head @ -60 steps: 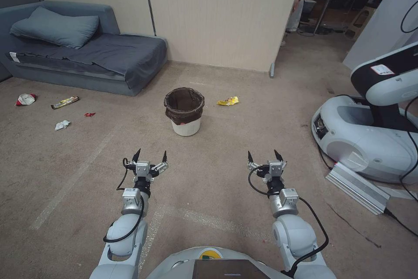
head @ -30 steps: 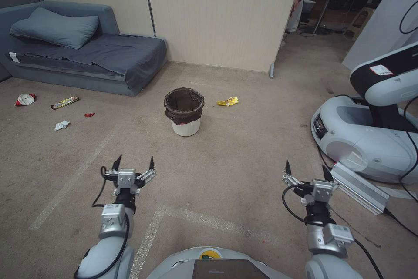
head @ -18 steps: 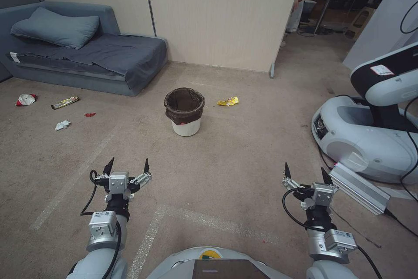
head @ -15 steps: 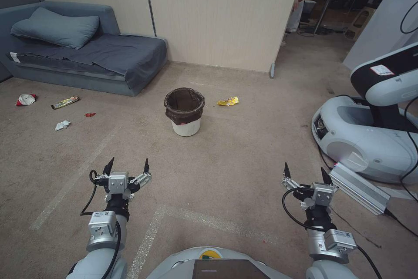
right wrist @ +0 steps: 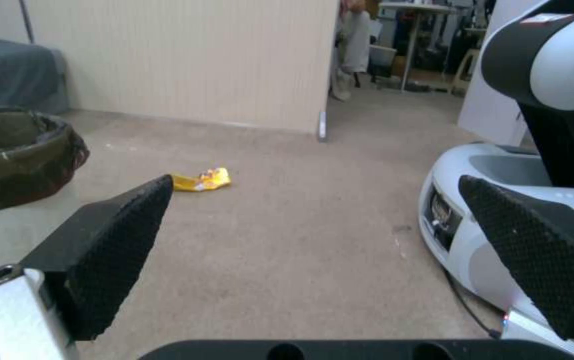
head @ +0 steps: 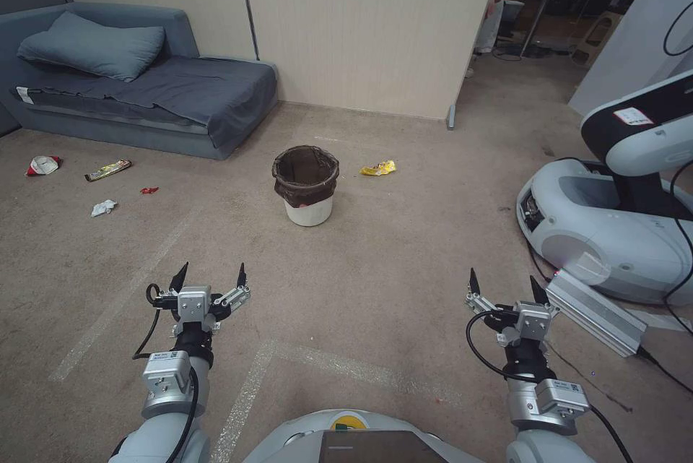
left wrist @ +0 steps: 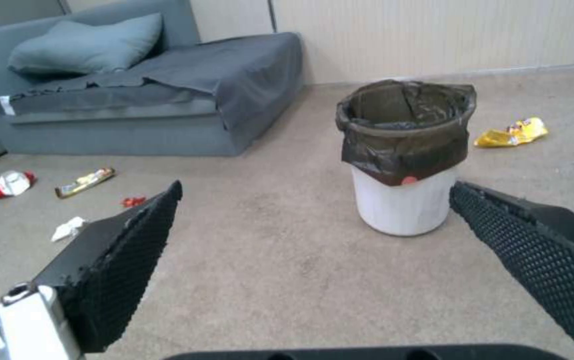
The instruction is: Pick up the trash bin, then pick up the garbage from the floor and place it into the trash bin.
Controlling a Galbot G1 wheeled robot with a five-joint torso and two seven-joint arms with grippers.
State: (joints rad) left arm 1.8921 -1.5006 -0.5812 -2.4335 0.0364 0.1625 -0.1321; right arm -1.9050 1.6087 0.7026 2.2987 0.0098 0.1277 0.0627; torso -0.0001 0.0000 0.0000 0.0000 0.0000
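Nearest me, the left tool (head: pixel 209 280) and the right tool (head: pixel 503 288) hover well above the floor (head: pixel 375 261), each spread wide and gripping nothing, both well short of the bin (head: pixel 305 185). The bin stands upright farther on, roughly midway between the two arms, and looks like light, thin plastic, stiff enough to lift by its rim. The dark bag (left wrist: pixel 404 132) folded over that rim is soft and probably slick, so I'd guess a pinch has to catch rim and liner together or it may slide. Something small and red shows at the bag's lower edge, but I cannot tell what it is, and the bin's bottom is hidden by its own wall. Just beyond the bin to its right lies a crinkled yellow wrapper (head: pixel 378 168), surely weightless and easy to crush. Well off to the bin's left sit a white tissue (head: pixel 103 207), a red scrap (head: pixel 149 190), a long wrapper (head: pixel 107 170) and a red-and-white cup (head: pixel 42 165), too small to judge further. Behind those, a grey sofa (head: pixel 144 87).
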